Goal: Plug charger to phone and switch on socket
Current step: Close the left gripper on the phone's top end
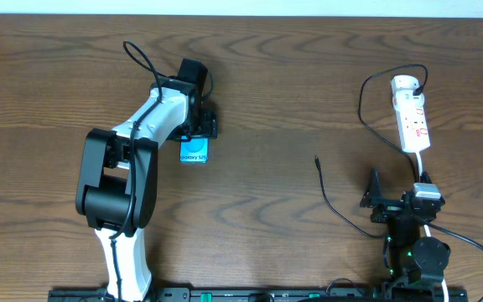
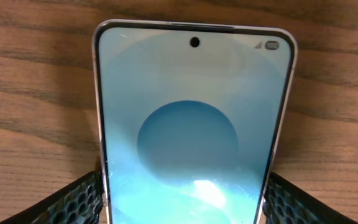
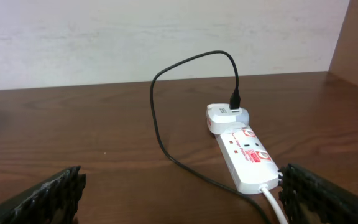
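A dark brown wood-grain surface (image 1: 267,92) runs back to a plain pale wall (image 3: 104,37) along its far edge.

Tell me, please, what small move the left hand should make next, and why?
Probably close the left hand fully onto the phone: its fingers flank the phone's long edges, though firm contact is unclear, and the charger's connector tip lies loose on the table, unplugged.

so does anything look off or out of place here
Nothing stands out. The thin black charger cable lies loose on the wood table, its tip well apart from the flat teal-screened smartphone.
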Motion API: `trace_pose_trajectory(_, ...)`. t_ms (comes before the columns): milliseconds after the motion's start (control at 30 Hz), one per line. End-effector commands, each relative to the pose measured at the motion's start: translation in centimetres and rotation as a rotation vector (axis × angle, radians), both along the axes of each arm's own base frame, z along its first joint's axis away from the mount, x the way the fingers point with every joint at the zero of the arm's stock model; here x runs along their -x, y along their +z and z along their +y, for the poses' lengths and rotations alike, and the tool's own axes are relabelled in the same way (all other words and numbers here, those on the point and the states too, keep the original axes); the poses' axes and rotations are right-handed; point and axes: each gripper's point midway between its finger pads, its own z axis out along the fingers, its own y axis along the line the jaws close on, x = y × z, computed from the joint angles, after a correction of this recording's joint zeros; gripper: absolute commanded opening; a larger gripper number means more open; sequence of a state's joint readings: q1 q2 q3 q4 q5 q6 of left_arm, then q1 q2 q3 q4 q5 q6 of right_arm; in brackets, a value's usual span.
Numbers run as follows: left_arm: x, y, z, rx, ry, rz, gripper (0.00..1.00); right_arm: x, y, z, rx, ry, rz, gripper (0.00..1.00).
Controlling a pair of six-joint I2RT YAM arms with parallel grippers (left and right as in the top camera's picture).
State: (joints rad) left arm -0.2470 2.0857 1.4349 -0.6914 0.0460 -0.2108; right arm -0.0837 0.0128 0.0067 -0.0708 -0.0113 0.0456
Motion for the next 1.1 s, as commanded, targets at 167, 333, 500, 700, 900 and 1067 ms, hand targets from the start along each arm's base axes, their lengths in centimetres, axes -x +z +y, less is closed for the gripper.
trace_pose_trajectory(167, 0.55, -0.66, 0.32, -0.007, 0.008, 0.022, 0.8, 0.02, -0.09, -0.01, -0.014, 0.0, 0.001, 0.99)
trace_pose_trajectory(333, 0.55, -0.65, 0.32, -0.007, 0.008, 0.021, 0.8, 0.02, -0.09, -0.01, -0.014, 0.0, 0.001, 0.99)
trace_pose_trajectory(500, 0.55, -0.65, 0.32, -0.007, 0.008, 0.021, 0.8, 0.02, -0.09, 0.0, -0.014, 0.001, 0.001, 0.99)
trace_pose_trajectory(700, 0.55, -0.65, 0.32, -0.007, 0.008, 0.021, 0.76, 0.02, -0.09, -0.01, -0.014, 0.0, 0.001, 0.99)
trace_pose_trajectory(900, 0.54, -0.64, 0.31, -0.007, 0.008, 0.021, 0.76, 0.02, -0.09, -0.01, -0.014, 0.0, 0.001, 0.99)
trace_pose_trajectory(1067, 0.55, -0.65, 0.32, -0.007, 0.008, 0.021, 0.71, 0.02, -0.09, -0.01, -0.014, 0.0, 0.001, 0.99)
